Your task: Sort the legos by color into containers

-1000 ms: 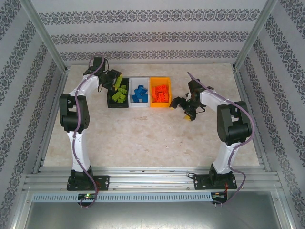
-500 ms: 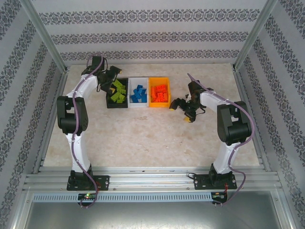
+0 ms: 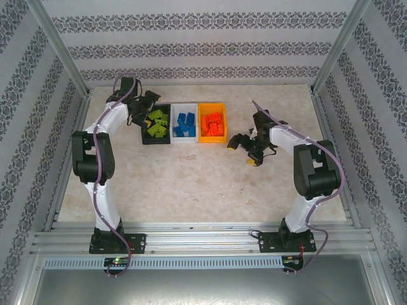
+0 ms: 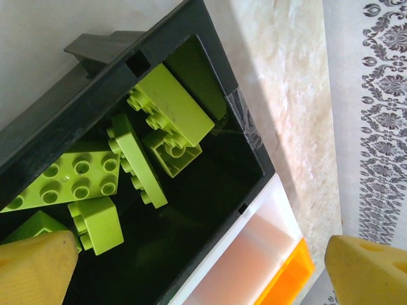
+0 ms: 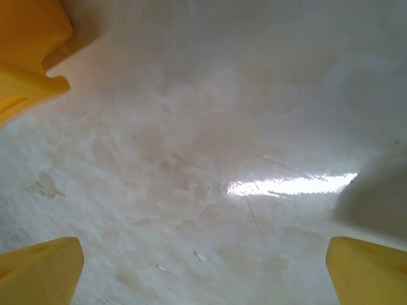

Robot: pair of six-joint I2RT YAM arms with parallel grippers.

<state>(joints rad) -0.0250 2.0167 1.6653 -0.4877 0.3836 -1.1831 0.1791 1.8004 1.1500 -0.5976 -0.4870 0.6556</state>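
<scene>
Nearest, right claw (image 3: pixel 245 150) wide and empty over bare table (image 3: pixel 191 184), beside orange bin (image 3: pixel 213 140) of orange-red legos (image 3: pixel 213 122). Then white bin (image 3: pixel 186 140) of blue legos (image 3: pixel 185 124), black bin (image 3: pixel 157 142) of green legos (image 3: pixel 156 122). Farthest, left claw (image 3: pixel 145 107) wide, empty, above black bin's left edge.

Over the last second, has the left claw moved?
Yes. The left claw has shifted leftward, from over the small black plastic bin toward its left edge.

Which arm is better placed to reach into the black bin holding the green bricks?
Left. The left gripper, open, hangs at the black bin, its camera looking down on the green bricks. The right gripper, open too, sits over bare table beyond the orange bin.
</scene>
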